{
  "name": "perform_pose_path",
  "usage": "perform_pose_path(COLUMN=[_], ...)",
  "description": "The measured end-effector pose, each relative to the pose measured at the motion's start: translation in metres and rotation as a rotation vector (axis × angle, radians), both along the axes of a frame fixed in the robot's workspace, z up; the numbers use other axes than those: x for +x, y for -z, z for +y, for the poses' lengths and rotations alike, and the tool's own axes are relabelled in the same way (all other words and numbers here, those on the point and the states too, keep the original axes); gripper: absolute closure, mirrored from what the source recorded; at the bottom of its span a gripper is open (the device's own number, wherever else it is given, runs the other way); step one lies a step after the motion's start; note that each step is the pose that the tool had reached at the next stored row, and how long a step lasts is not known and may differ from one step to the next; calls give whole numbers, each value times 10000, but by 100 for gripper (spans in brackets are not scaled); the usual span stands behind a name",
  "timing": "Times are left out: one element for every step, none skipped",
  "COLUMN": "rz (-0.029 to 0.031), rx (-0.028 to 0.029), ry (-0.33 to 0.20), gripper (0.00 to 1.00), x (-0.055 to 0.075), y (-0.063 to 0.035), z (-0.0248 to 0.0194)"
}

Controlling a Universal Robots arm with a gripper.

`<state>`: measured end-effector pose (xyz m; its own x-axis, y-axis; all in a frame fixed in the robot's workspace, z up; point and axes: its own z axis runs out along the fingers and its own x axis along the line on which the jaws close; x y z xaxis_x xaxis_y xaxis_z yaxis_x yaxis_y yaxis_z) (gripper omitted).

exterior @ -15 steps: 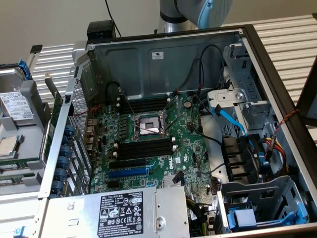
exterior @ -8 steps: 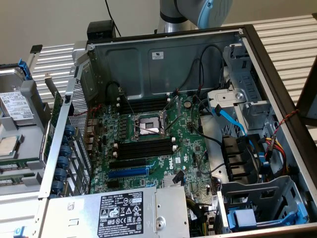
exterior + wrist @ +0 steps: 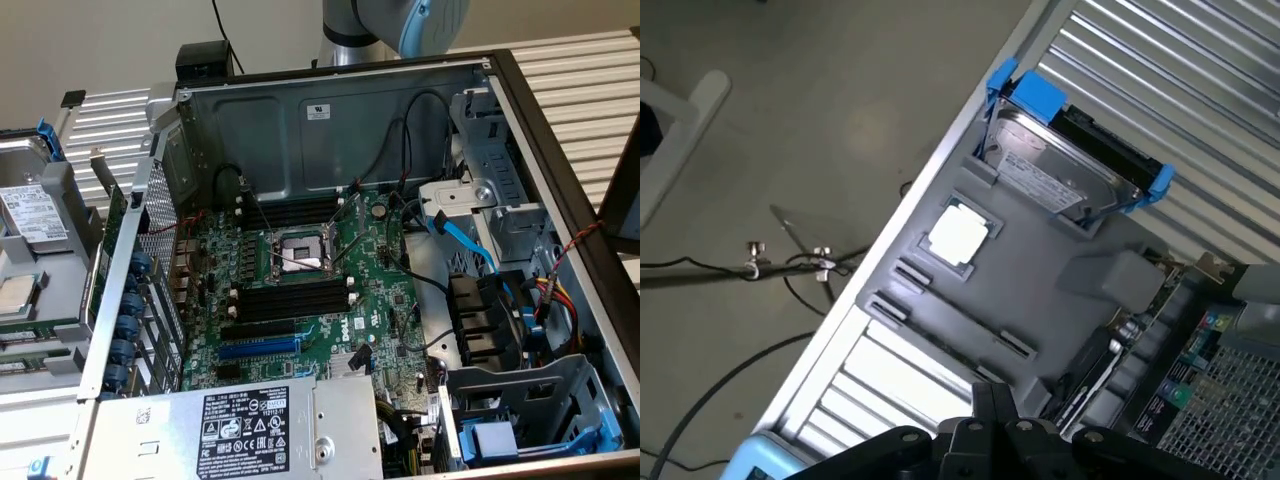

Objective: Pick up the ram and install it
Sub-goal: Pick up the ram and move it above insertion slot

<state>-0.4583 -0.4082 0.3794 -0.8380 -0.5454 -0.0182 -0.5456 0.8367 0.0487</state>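
My gripper (image 3: 992,400) hangs shut, with nothing visible in it, above a grey parts tray (image 3: 1060,300) that lies outside the computer case. The tray has a long narrow groove (image 3: 950,325) with clips at both ends; I cannot tell whether the ram sits in it. In the exterior view a thin dark-green board (image 3: 102,265) stands on edge between the tray (image 3: 60,190) and the case wall; I cannot tell if it is the ram. The black memory slots (image 3: 295,300) on the motherboard (image 3: 370,290) hold no stick. The arm (image 3: 400,25) shows behind the case.
A hard drive in a blue caddy (image 3: 1060,165) and a silver processor (image 3: 958,235) lie on the tray. Inside the open case are the processor socket (image 3: 300,250), a blue expansion slot (image 3: 258,348), a power supply (image 3: 240,430), loose cables (image 3: 470,250) and drive cages (image 3: 520,410).
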Motion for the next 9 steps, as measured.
perform_pose_path(rz=[1,1,1,1,1,0,0,0,1], rx=[-1,0,-1,-1,-1,0,0,0,0], ry=[-179,-365,-550,-718,-906,-1083,-1275,-1443,-1639], gripper=[89,89,89,89,89,89,89,89,89], x=[0,0,0,0,0,0,0,0,0], y=[1,2,4,5,6,8,10,11,12], z=[0,0,0,0,0,0,0,0,0])
